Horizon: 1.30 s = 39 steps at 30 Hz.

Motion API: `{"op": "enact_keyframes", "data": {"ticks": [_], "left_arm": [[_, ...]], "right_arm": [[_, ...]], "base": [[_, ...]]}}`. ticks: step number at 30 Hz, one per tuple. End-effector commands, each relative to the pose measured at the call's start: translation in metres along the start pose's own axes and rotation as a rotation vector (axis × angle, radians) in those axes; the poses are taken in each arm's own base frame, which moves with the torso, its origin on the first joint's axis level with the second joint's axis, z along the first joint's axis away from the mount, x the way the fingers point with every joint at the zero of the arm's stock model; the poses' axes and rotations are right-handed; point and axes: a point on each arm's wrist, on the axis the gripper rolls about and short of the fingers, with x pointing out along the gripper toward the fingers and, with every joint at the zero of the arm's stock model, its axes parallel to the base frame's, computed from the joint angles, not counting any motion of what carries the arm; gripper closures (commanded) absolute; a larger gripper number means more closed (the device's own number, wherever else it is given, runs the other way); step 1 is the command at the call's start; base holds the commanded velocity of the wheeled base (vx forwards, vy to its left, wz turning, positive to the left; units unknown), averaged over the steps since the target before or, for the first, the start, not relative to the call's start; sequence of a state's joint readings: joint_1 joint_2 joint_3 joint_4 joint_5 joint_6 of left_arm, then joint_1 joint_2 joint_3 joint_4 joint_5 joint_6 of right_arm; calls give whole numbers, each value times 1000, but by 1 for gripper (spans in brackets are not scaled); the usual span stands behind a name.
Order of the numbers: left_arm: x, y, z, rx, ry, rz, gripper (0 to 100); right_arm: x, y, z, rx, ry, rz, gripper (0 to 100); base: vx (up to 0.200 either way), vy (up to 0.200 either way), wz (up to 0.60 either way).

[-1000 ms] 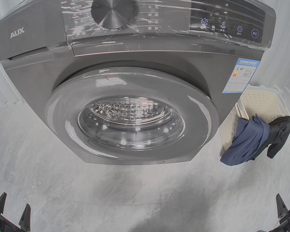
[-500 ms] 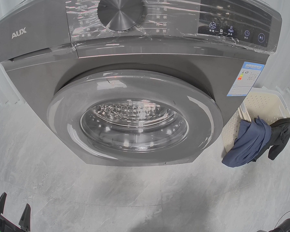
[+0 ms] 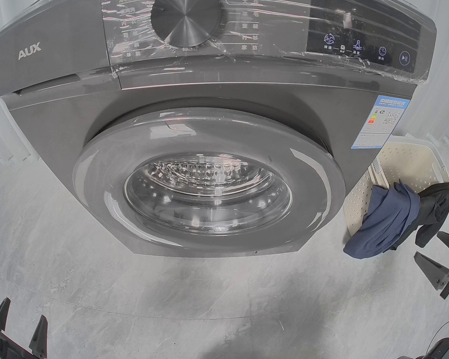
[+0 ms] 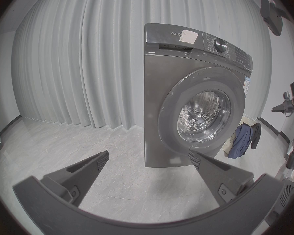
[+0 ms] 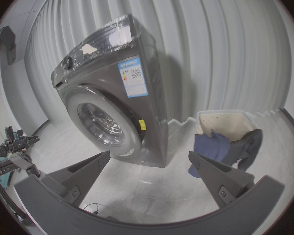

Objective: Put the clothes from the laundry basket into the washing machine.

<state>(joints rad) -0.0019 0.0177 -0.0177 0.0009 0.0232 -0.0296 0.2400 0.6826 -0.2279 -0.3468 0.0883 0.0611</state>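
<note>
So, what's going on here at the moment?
Nothing is loaded yet. The door of the washing machine looks shut, and a blue garment and a black garment hang over the rim of the laundry basket beside it. The right gripper sits near them, jaws open and empty; the left gripper is low, also open.

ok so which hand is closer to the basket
Right. The right hand is open, close by the clothes draped over the rim of the basket, on the robot's right. The left hand is low on the far left, across the front of the washer.
</note>
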Motion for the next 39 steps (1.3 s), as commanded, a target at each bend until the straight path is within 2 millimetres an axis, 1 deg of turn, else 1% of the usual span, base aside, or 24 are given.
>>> {"op": "enact_keyframes", "data": {"ticks": [1, 3, 5, 7, 8, 9, 10, 11, 13, 18, 20, 21, 22, 23, 24, 28, 30, 32, 35, 39], "left_arm": [[0, 0, -5, 0, 2, 0, 0], [0, 0, -5, -1, 2, 0, 0], [0, 0, -5, -1, 2, 0, 0], [0, 0, -5, -1, 2, 0, 0], [0, 0, -5, -1, 2, 0, 0], [0, 0, -5, -1, 2, 0, 0], [0, 0, -5, -1, 2, 0, 0], [0, 0, -5, -1, 2, 0, 0], [0, 0, -5, -1, 1, -1, 0], [0, 0, -5, 0, 2, -1, 0], [0, 0, -5, 0, 1, 0, 0], [0, 0, -5, 0, 1, 0, 0], [0, 0, -5, 0, 2, 0, 0], [0, 0, -5, 0, 2, 0, 0], [0, 0, -5, 0, 2, 0, 0], [0, 0, -5, 0, 1, 0, 0], [0, 0, -5, 0, 1, -1, 0], [0, 0, -5, 0, 2, -1, 0], [0, 0, -5, 0, 2, 0, 0], [0, 0, -5, 0, 1, -1, 0]], "right_arm": [[74, 16, 2, 18, 144, 168, 0], [86, 24, 3, 39, 137, 208, 0], [99, 38, 4, 66, 127, 269, 0], [108, 44, 4, 84, 133, 287, 0], [109, 45, 4, 85, 135, 289, 0], [120, 51, 4, 99, 137, 306, 0], [120, 51, 4, 102, 137, 309, 0], [123, 57, 6, 129, 110, 345, 0], [124, 62, 10, 165, 78, 372, 0], [136, 66, 12, 145, 51, 375, 0], [143, 69, 11, 122, 59, 377, 0], [143, 69, 11, 122, 59, 377, 0], [148, 72, 9, 115, 70, 384, 0], [148, 72, 9, 115, 72, 384, 0], [152, 73, 5, 112, 84, 383, 0], [153, 73, 1, 110, 89, 384, 0], [147, 71, -3, 106, 101, 390, 0], [144, 70, -1, 96, 90, 389, 0], [142, 61, 4, 69, 60, 347, 0], [143, 38, 13, 68, 14, 243, 0]], "base": [[0, 0, 0], [0, 0, 0], [0, 0, 0], [0, 0, 0], [0, 0, 0], [0, 0, 0], [0, 0, 0], [0, 0, 0], [0, 0, 0], [0, 0, 0], [0, 0, 0], [0, 0, 0], [0, 0, 0], [0, 0, 0], [0, 0, 0], [0, 0, 0], [0, 0, 0], [0, 0, 0], [0, 0, 0], [0, 0, 0]]}}
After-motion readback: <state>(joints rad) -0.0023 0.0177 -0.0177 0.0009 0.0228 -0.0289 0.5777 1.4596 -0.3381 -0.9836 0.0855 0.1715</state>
